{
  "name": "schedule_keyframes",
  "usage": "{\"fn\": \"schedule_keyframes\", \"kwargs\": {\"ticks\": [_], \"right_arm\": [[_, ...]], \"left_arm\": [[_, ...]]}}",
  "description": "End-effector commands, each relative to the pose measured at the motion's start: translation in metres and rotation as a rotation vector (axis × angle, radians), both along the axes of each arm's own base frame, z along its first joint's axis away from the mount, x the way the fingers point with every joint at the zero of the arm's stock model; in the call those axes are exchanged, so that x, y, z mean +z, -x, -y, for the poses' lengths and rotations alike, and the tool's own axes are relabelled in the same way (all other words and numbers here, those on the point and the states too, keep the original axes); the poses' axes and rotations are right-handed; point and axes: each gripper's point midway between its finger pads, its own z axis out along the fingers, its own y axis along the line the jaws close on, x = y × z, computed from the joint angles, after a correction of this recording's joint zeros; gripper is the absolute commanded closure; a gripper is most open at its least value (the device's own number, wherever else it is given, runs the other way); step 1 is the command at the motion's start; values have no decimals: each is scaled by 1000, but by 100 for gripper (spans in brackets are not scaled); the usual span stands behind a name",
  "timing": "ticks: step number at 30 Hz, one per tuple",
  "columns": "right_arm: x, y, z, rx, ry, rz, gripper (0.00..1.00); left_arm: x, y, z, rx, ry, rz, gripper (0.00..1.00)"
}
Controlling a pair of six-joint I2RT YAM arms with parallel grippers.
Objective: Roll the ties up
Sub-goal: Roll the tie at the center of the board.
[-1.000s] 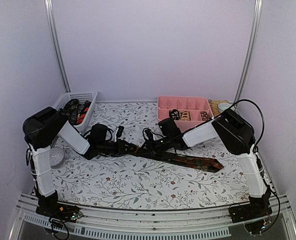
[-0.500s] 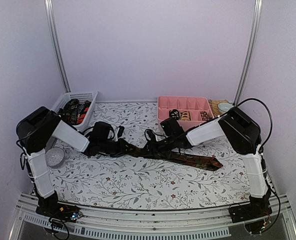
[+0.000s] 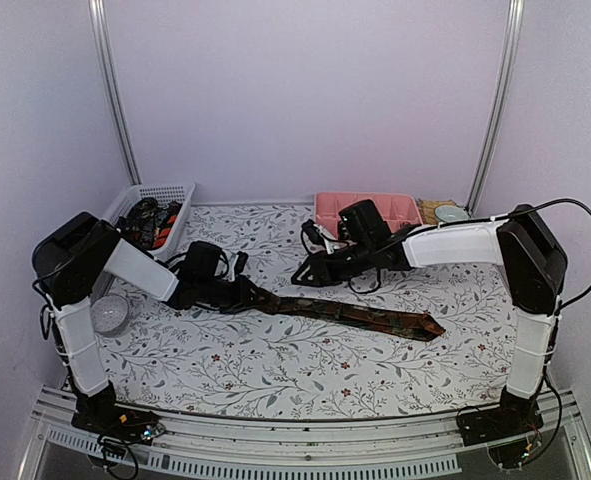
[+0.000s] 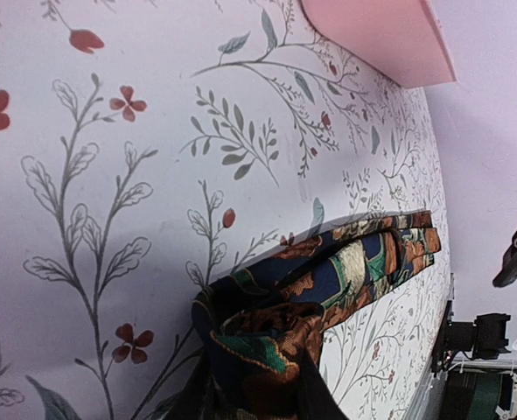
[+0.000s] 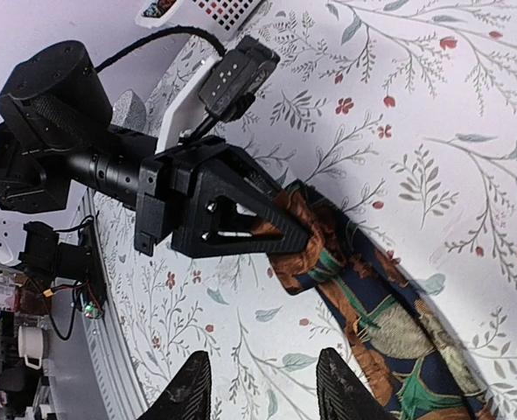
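As left fingers grip tie, right fingers hover

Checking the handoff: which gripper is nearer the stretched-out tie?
Left. The left gripper pinches the tie at its bunched end; the right gripper hovers open just beyond it, not touching.

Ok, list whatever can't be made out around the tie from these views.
- Top view: tie end inside left tool, hidden by it.
- Left wrist view: the grip on it, cut off by bottom edge.
- Top view: pink tray contents, hidden by right arm; basket contents, too small.
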Motion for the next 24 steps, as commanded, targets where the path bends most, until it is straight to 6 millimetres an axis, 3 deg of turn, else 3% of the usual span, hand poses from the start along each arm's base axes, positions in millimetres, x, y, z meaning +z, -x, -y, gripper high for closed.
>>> {"fn": "schedule_keyframes", "kwargs": {"ticks": [1,6,9,11,14,24], "right_arm": [[-19,-16,6,-4,100,68,58],[-72,-17,2,8,173,-23,58],[-94,-15,2,7,204,-65,58],[-108,-12,3,9,239,-87,58],[-126,-5,6,17,283,-117,60],[-143,27,13,54,327,-193,68]], "left_arm": [[-35,16,-18,29,-63,-138,82],[-33,14,-18,42,-40,-142,80],[-32,15,-18,48,-18,-144,76],[-44,18,-20,56,-22,-173,73],[-47,19,-21,67,-14,-178,72],[-43,18,-25,91,-11,-157,69]]}}
